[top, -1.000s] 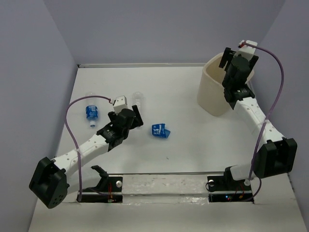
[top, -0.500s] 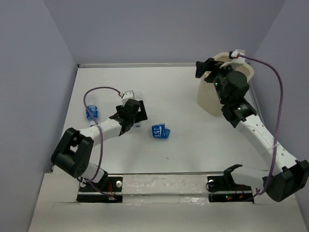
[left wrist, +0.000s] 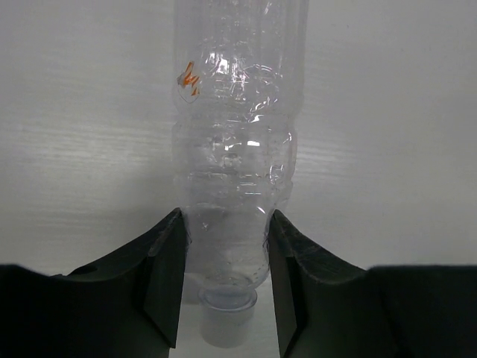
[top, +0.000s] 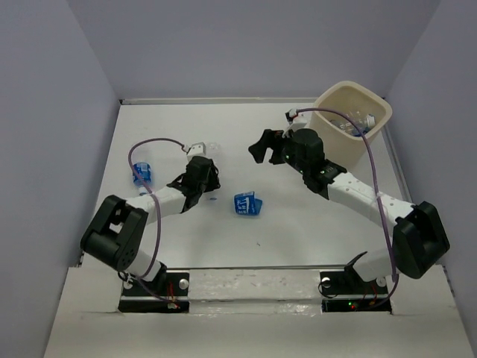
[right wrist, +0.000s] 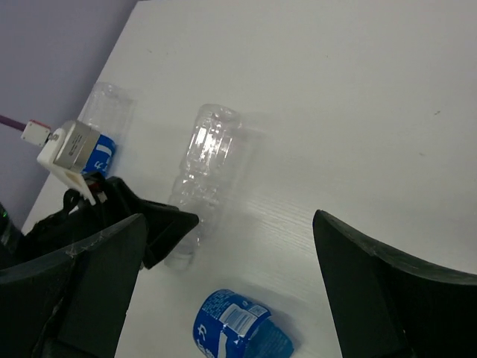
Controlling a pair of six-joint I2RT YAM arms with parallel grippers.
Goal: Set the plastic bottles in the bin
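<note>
Now my left gripper [left wrist: 226,231] sits at the neck end of the clear bottle [left wrist: 238,134], which lies on the bench [left wrist: 387,149], left of the middle in the overhead view. Both fingers [left wrist: 168,276] touch its sides just above the pale cap [left wrist: 227,313], so I judge the gripper is clamped on it, though lightly. To do this pick well, I think I should hold firmly enough that the thin plastic does not slip out. Then I should lift straight up before swinging toward the bin [top: 350,84] in the upper right of the frame, where bottles already lie inside. My right gripper [top: 259,147] hangs over the middle of the bench with its fingers wide apart, holding nothing.

The left wrist view shows the contact and a small orange mark [left wrist: 188,78] on the bottle; in the overhead view my arm hides these. The right wrist view shows the bottle's whole length. It also shows the crushed blue-label bottle [right wrist: 238,328] and another bottle [right wrist: 104,108] at the left, both on the bench.
</note>
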